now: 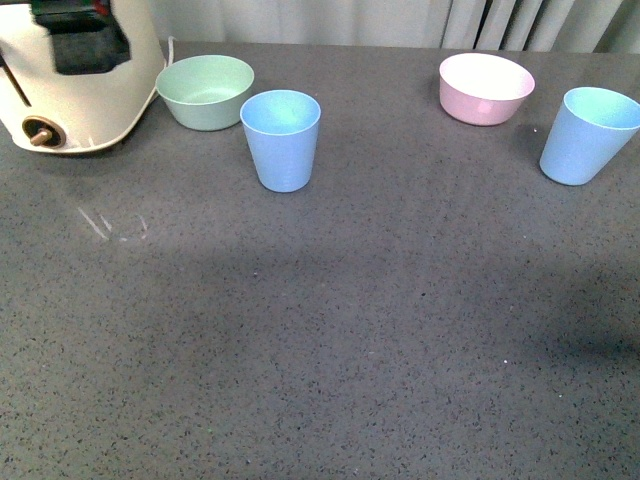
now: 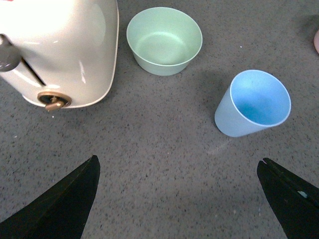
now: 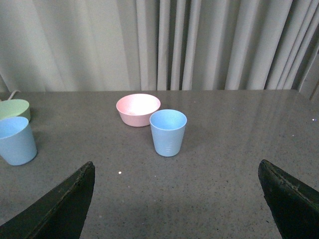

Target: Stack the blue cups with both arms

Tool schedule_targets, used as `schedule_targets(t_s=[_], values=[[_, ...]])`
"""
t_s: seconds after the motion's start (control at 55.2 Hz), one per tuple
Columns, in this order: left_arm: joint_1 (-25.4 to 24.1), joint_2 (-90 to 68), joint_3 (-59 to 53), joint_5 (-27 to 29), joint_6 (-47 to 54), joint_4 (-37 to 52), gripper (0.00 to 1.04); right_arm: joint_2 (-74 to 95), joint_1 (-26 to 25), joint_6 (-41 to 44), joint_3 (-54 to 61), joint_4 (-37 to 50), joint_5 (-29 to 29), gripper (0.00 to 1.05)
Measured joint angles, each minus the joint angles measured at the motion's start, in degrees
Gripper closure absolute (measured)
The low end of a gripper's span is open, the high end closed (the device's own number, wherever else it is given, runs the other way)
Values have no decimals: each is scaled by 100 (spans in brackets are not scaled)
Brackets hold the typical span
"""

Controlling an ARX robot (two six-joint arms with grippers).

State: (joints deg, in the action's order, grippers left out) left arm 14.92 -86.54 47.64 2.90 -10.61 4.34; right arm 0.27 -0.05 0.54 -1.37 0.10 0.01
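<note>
- The left blue cup (image 1: pixel 281 138) stands upright, mouth up, on the grey table (image 1: pixel 320 350), at about 11 o'clock from the table's middle in the front view.
- The right blue cup (image 1: pixel 588 135) is also upright, out at about 2 o'clock and well apart from its twin. That gap is likely why the job uses both arms, one cup per side.
- A mint green bowl (image 1: pixel 205 90) sits just beside the left blue cup at its 10 o'clock, with a cream appliance (image 1: pixel 75 80) further out at 9 o'clock.
- A pink bowl (image 1: pixel 486 87) sits near the right blue cup at its 10 o'clock. Neither bowl touches a cup.
- The left gripper (image 2: pixel 177 160) is spread wide and holds nothing. Its wrist camera looks down on the left blue cup ahead of the fingers, which suggests it is lined up for an approach.
- The right gripper (image 3: pixel 175 164) is likewise spread and empty. It sits well above the table, facing the right blue cup side-on, with the curtain (image 3: pixel 199 45) behind.
- Only the left arm shows in the front view, at the top left, and I judge both arms sit short of the cups. No cup is grasped, and stacking has not begun.
</note>
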Motion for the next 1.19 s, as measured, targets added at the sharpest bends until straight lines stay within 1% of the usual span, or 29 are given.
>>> schedule_targets(t_s=[0.199, 0.398, 0.67, 1.05, 1.195], values=[[212, -1080, 979, 15, -199, -173, 9, 0, 0, 0, 0, 0, 0, 9], [463, -2291, 2153, 188, -372, -520, 9, 0, 0, 0, 0, 0, 0, 9], [656, -2822, 2695, 332, -420, -669, 9, 0, 0, 0, 0, 0, 0, 9], [756, -3477, 3189, 328, -481, -933, 9, 0, 0, 0, 0, 0, 0, 9], [894, -3746, 3571, 319, -560, -1154, 9, 0, 0, 0, 0, 0, 0, 9]])
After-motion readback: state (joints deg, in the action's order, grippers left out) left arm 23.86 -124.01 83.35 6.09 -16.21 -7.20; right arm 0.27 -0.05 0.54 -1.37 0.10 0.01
